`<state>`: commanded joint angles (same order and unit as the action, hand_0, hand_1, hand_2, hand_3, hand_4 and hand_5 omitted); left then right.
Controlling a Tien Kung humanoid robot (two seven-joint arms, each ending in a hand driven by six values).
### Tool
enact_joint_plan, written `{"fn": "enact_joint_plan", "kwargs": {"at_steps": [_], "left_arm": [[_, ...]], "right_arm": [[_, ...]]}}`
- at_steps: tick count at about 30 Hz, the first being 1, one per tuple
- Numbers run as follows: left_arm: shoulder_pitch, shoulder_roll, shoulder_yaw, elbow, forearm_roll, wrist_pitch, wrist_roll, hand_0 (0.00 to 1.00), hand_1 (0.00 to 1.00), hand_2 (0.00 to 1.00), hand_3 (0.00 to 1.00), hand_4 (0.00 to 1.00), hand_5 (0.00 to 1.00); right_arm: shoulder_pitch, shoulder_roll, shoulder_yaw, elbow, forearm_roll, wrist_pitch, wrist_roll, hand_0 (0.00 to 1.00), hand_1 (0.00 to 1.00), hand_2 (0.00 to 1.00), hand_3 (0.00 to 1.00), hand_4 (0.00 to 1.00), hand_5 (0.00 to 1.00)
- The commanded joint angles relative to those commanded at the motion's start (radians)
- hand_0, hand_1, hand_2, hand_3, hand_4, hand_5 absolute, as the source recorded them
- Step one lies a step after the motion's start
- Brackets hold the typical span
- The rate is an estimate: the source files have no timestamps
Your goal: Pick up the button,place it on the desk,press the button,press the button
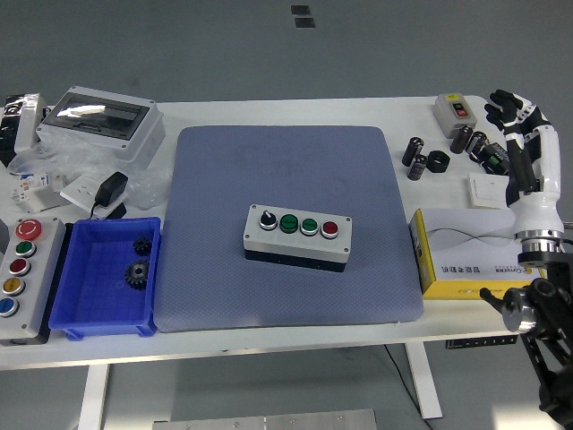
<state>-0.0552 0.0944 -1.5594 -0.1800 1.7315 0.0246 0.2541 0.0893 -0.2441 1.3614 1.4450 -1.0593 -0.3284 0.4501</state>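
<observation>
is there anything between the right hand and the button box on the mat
Yes, small clutter. The right hand hangs open at the table's far right corner. The button box sits mid-mat. Black cylinders and a black ring lie between them; the yellow box sits nearer, beside the mat.

Blue bin [89, 309] holds two gears [138, 262]; yellow box [461, 255] right

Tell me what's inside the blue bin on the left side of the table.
Two small black gears lie in the blue bin, one behind the other. The rest of its floor shows bare; nothing covers them.
</observation>
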Motion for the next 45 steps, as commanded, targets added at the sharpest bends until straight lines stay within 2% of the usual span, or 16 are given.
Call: {"fn": "enact_joint_plan", "kwargs": {"at_steps": [45], "left_arm": [[-0.006, -0.012, -0.006, 0.000, -0.007, 0.006, 0.009, 0.614, 0.517, 0.531, 0.604, 0.625, 0.216]], "right_arm": [[0.002, 0.012, 0.000, -0.022, 0.009, 0.009, -0.010, 0.785, 0.737, 0.744, 0.702, 0.810, 0.671]]}}
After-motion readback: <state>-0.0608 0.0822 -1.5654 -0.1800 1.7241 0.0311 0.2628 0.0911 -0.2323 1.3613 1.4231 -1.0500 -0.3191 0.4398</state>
